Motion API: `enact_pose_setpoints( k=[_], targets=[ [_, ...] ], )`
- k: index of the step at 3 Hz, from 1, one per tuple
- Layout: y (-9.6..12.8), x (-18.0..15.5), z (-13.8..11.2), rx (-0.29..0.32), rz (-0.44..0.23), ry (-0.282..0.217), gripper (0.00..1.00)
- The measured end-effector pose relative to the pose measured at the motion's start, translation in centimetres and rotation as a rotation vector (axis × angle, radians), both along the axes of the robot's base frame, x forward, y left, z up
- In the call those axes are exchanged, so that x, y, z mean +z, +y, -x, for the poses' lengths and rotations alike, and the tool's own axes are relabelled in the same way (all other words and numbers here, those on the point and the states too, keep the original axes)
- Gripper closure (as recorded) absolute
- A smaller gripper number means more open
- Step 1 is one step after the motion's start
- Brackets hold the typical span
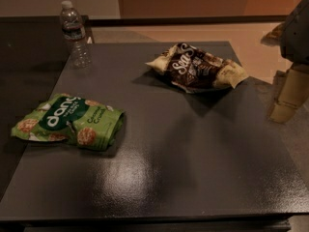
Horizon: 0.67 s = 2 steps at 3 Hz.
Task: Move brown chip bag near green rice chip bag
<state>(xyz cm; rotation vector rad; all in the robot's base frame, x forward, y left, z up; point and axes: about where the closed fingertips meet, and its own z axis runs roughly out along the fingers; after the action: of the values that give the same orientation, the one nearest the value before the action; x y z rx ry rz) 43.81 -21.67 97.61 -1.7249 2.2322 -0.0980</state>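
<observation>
The brown chip bag (197, 67) lies flat on the dark grey table (183, 158), toward the far right; it is dark brown with cream ends and white script. The green rice chip bag (70, 122) lies at the table's left edge, nearer to me, with white "dang" lettering facing up. The two bags are well apart, roughly half the table's width. My gripper (288, 96) hangs at the right edge of the view, beyond the table's right side, to the right of the brown bag and not touching it.
A clear plastic water bottle (75, 34) stands upright at the table's far left corner. A darker surface (24, 62) adjoins the table on the left. Light floor (217, 33) shows beyond the far edge.
</observation>
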Motion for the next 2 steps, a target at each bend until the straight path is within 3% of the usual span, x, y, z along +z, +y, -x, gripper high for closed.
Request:
enact_pose_setpoints(
  k=[1, 2],
  targets=[
    [0.0, 0.0, 0.0, 0.0, 0.0, -0.002, 0.0],
    [0.2, -0.7, -2.4, -0.016, -0.003, -0.018, 0.0]
  ],
)
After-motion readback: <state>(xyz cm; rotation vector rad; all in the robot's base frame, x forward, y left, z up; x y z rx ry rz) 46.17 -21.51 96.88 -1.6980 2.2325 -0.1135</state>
